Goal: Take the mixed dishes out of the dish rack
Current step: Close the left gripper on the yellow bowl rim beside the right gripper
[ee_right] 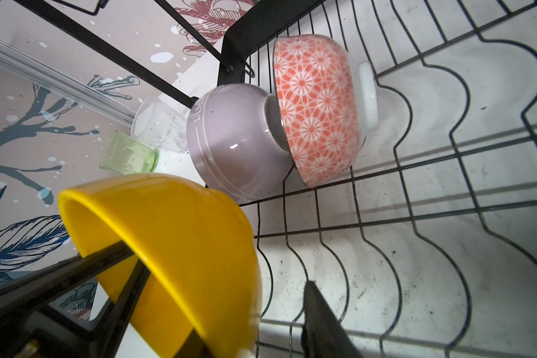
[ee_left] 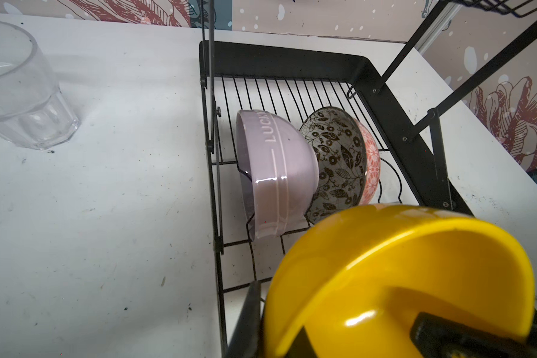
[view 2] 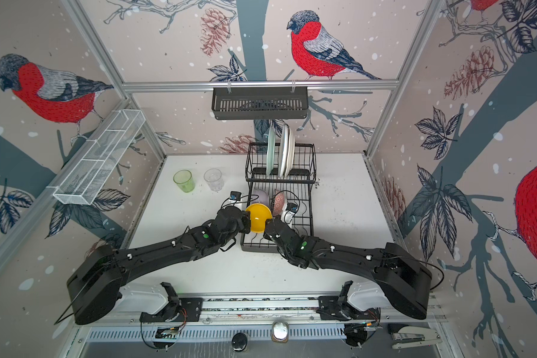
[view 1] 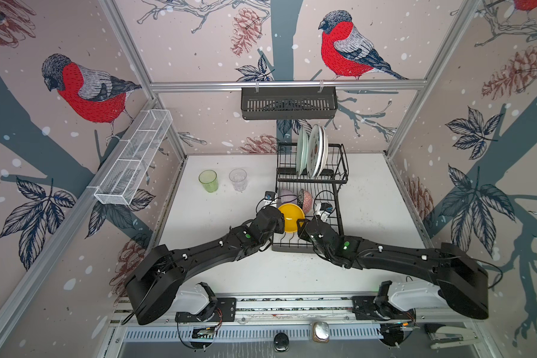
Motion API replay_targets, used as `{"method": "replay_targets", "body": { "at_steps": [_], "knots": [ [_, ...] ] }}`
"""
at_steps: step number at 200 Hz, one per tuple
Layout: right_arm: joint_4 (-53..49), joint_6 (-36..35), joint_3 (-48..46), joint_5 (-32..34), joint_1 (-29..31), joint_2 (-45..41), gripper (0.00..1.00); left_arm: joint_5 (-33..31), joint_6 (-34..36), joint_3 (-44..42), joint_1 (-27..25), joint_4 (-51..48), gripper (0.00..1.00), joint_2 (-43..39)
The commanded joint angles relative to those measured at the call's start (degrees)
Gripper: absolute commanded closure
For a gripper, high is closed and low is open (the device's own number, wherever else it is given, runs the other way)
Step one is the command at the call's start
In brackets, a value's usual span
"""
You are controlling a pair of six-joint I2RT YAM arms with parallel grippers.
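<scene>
A yellow bowl (view 1: 291, 217) (ee_right: 183, 232) hangs tilted over the front of the dish rack's (view 1: 292, 248) lower tier. My left gripper (view 1: 282, 220) (ee_left: 276, 310) is shut on its rim, one finger inside and one outside. My right gripper (view 1: 301, 224) (ee_right: 251, 310) is open at the opposite rim, its outer finger (ee_right: 317, 310) standing off the bowl wall. Behind, a lilac bowl (ee_left: 276, 173) and a pink-patterned bowl (ee_right: 317, 105) lean on edge together. A pale green plate (view 1: 301, 152), a patterned plate (view 1: 315, 152) and a white plate (view 1: 324, 148) stand in the raised tier.
A green glass (view 1: 208, 180) and a clear glass (view 1: 238, 179) stand upright on the white table (view 1: 217, 279) left of the rack. A dark slatted basket (view 1: 289, 103) hangs on the back rail. A white mesh trough (view 1: 134, 158) runs along the left wall.
</scene>
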Motion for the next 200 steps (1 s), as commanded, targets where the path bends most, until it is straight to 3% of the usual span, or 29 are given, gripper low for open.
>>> {"method": "replay_targets", "body": {
  "at_steps": [1, 91, 111, 200],
  "knots": [
    [-0.6, -1.1, -0.5, -0.1, -0.4, -0.7, 0.57, -3.1, -1.5, 0.2, 0.9, 2.8, 0.89, -0.5],
    [4.9, -4.8, -1.8, -6.1, -2.1, -0.2, 0.52, -3.3, -1.8, 0.8, 2.0, 1.6, 0.90, 0.3],
    [7.0, -6.4, -2.1, -7.8, -2.4, -0.2, 0.42, -3.4, -1.9, 1.2, 2.2, 1.3, 0.90, 0.8],
    [9.7, -9.2, -2.4, -11.2, -2.7, -1.6, 0.39, -4.1, -2.0, 2.0, 2.9, 0.2, 0.91, 1.8]
  ]
}}
